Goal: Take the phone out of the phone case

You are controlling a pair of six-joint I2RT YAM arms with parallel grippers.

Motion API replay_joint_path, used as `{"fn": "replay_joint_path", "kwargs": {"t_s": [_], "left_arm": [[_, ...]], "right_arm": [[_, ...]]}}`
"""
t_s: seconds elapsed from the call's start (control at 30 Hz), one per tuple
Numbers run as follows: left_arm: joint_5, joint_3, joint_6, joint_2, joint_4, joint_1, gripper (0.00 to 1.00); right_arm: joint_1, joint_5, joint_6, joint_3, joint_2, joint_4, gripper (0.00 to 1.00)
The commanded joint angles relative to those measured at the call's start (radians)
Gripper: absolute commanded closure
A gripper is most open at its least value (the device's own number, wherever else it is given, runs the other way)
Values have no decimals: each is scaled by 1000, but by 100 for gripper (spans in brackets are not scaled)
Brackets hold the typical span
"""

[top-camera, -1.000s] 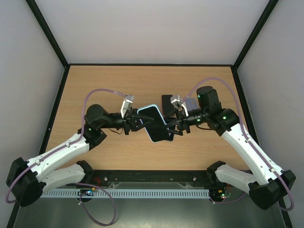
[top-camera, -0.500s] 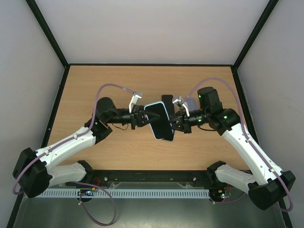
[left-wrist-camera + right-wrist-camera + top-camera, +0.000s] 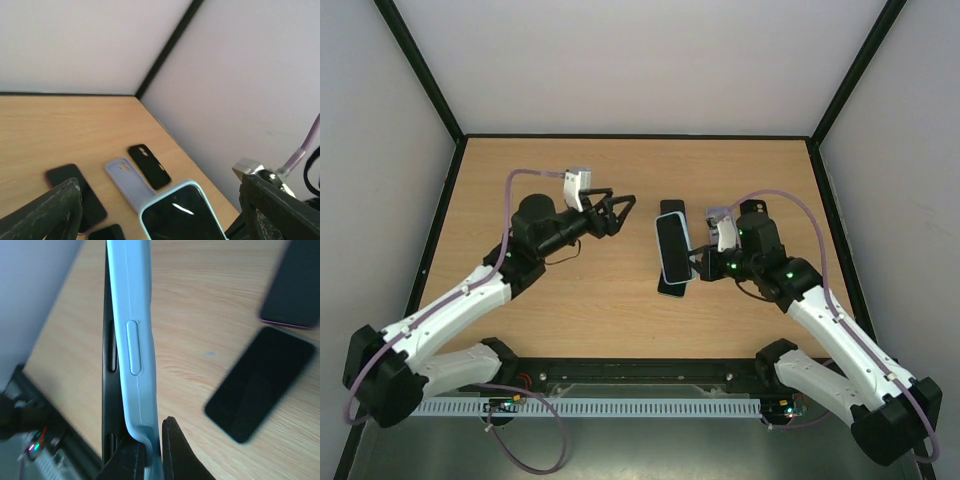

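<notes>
Looking at the centre of the top view, you have the right claw (image 3: 696, 268) clenched on the lower end of the light-blue phone case (image 3: 132, 340), holding it and the phone (image 3: 671, 250) up on edge over the surface (image 3: 570, 300). Judge the case soft and bendy and the phone stiff, slick and breakable, so peel a case corner away rather than tugging the glass. Farther up and left, your left claw (image 3: 623, 213) stands spread wide, gripping nothing.
</notes>
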State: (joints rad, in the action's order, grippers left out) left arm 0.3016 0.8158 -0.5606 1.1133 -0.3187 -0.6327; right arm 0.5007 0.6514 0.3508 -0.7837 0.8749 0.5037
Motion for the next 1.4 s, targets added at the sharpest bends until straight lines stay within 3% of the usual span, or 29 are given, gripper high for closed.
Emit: {"fn": "replay_joint_path", "kwargs": {"t_s": [0.0,0.2,0.4,0.57,0.9,1.13,1.37], "left_arm": [[-398,-41,108,-56,72,-107,17],[-723,-58,291,-2,93,-407,20],[-905,-84,486,98,-4,-607,19],[-868,-75,543,213,-102,-638,26],[-949,7,722,467,-340,-705,40],[-1003,64,810,561,-369,-744,40],[-1106,160,921,667,-348,-774,49]], "right_arm": [[-15,-282,179,4,-19,-31,98],[-48,-329,250,20,13,16,98],[-85,-393,277,-23,55,89,98],[-92,-452,274,-51,90,129,98],[-109,-389,297,-75,124,133,98],[-112,-368,321,-95,132,156,98],[-113,-325,322,-41,110,131,98]]}}
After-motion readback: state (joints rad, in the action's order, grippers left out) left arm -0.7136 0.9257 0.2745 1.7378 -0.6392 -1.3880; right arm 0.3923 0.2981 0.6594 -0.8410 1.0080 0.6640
